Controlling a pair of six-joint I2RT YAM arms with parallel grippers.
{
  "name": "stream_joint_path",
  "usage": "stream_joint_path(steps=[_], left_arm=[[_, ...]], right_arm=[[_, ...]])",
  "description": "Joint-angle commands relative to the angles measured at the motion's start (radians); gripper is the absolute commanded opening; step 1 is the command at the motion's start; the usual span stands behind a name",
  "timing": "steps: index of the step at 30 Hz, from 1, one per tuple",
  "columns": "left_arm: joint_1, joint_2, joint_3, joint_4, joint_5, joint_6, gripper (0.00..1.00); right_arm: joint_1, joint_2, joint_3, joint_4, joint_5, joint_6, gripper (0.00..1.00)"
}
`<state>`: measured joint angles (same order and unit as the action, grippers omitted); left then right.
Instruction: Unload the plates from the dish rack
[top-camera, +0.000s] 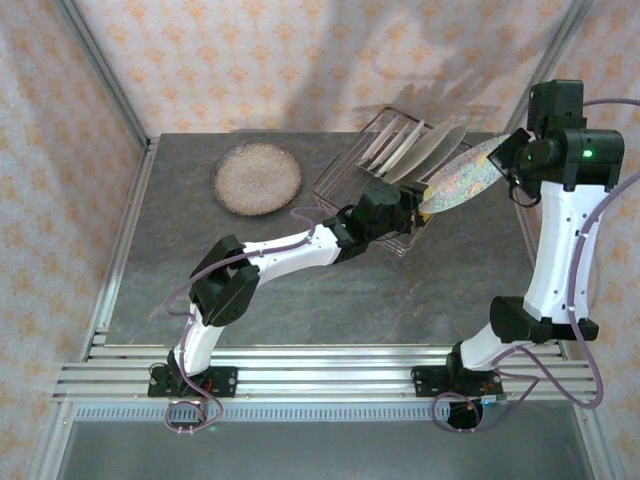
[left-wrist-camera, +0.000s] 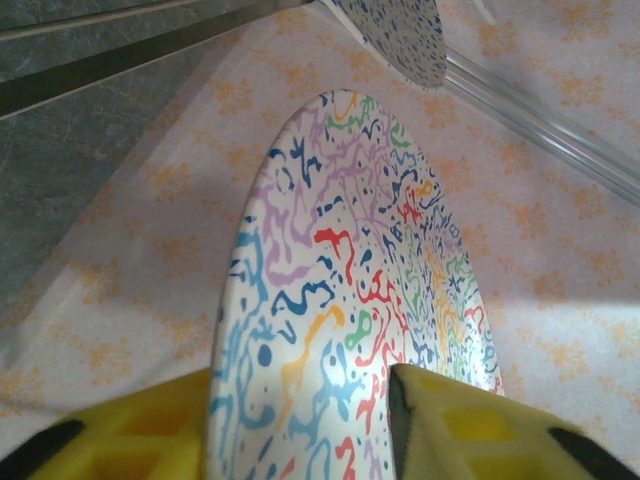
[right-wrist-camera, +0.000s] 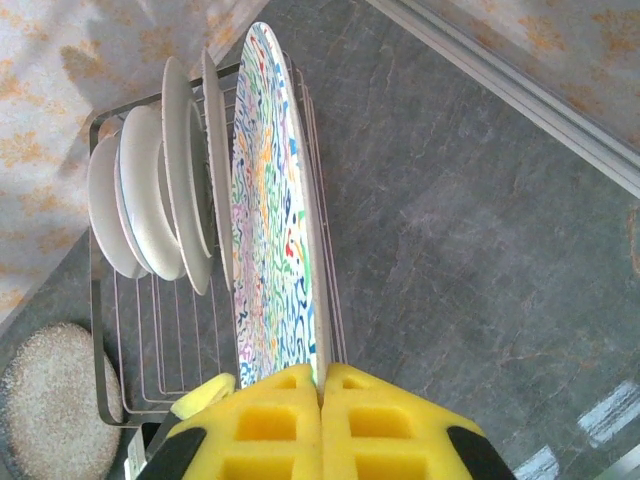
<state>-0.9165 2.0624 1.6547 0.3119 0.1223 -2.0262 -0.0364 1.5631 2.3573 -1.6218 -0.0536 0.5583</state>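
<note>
Right wrist: my right gripper (right-wrist-camera: 321, 382) pinches the speckled plate (right-wrist-camera: 270, 200) by its rim; stiff, slick, breakable. My left gripper (left-wrist-camera: 300, 405) straddles the opposite rim; whether it is clamped, I cannot tell.

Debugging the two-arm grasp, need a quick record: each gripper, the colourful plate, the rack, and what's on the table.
right gripper: shut on the rim of the multicolour plate
left gripper: fingers straddle the plate's opposite rim; grip unclear
multicolour plate: held in the air, above and to the right of the dish rack
dish rack: several pale plates upright
table: one speckled plate lying flat, left of the rack
</note>
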Motion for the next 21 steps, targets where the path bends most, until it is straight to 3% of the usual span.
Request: stream_joint_path(steps=[1,14,21], left_arm=[[-0.004,-0.019,0.020,0.043,-0.003,-0.115,0.34],[-0.005,-0.069,-0.030,0.080,0.026,-0.092,0.00],[0.001,-0.123,-0.061,0.130,0.057,-0.042,0.00]], right_arm=[[-0.009,-0.047,-0.025,0.019,-0.018,0.036,0.00],[-0.008,-0.116,-0.073,0.053,-0.024,0.068,0.00],[-0.009,-0.180,-0.085,0.093,-0.060,0.096,0.00]])
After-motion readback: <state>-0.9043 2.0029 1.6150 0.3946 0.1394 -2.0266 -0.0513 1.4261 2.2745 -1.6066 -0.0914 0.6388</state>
